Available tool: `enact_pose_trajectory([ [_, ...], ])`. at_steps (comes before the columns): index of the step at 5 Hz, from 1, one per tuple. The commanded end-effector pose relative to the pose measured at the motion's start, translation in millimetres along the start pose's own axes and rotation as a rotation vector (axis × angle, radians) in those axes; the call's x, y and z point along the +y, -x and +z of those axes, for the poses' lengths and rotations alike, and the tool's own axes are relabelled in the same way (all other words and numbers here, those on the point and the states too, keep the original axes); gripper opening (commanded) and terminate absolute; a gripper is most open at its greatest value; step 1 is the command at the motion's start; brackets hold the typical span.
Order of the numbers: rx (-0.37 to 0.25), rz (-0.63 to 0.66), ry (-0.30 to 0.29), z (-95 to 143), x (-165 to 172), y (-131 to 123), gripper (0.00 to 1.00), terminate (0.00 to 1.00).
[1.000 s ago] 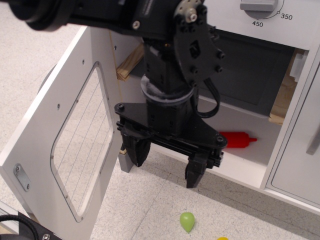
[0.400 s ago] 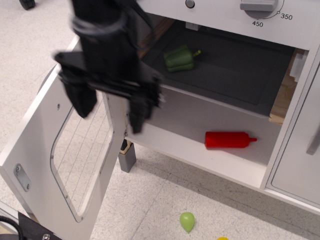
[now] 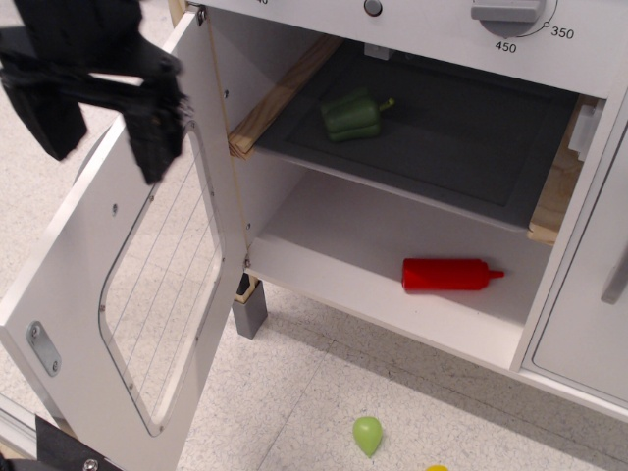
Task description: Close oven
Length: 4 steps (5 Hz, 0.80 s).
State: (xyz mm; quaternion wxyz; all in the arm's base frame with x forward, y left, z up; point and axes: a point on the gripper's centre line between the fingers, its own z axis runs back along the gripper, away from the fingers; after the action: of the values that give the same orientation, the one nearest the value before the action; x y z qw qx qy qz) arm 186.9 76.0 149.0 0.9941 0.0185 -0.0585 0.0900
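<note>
**Jaws apart beside the open oven door**

Jaws spread wide and empty: the black two-fingered gripper (image 3: 98, 123) sits at the upper left of the view, blurred, with one dark finger (image 3: 44, 118) to the left and the other (image 3: 157, 142) overlapping the top edge of the door. Whether that finger actually touches the door cannot be told from the blur.

The white toy kitchen oven with wood side rails (image 3: 412, 196) fills the centre and right of the picture, and it stands open. Its white door with the rounded, wire-lined window (image 3: 137, 285) swings out to the left, hinged along the left edge of the cavity. A small metal plate (image 3: 42, 348) is fixed near the door's upper outer corner.

Inside, a green toy bell pepper (image 3: 353, 113) lies on the dark grey rack (image 3: 461, 147), toward its back left. On the white floor of the cavity below, a red toy ketchup bottle (image 3: 449, 275) lies on its side, nozzle pointing right. A grey numbered dial (image 3: 508, 12) sits on the panel above, showing 450 and 350.

On the pale speckled floor (image 3: 294, 402) in front of the oven lies a small light-green pear-shaped toy (image 3: 367, 435).
</note>
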Motion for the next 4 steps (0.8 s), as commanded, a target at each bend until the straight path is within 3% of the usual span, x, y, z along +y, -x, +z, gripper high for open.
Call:
enact_pose_trajectory([
  [1,-0.026,0.019,-0.061,-14,38,-1,1.00,0.00],
  [3,0.013,0.046,-0.007,-40,23,14,1.00,0.00],
  [4,0.015,0.066,-0.017,-47,12,16,1.00,0.00],
])
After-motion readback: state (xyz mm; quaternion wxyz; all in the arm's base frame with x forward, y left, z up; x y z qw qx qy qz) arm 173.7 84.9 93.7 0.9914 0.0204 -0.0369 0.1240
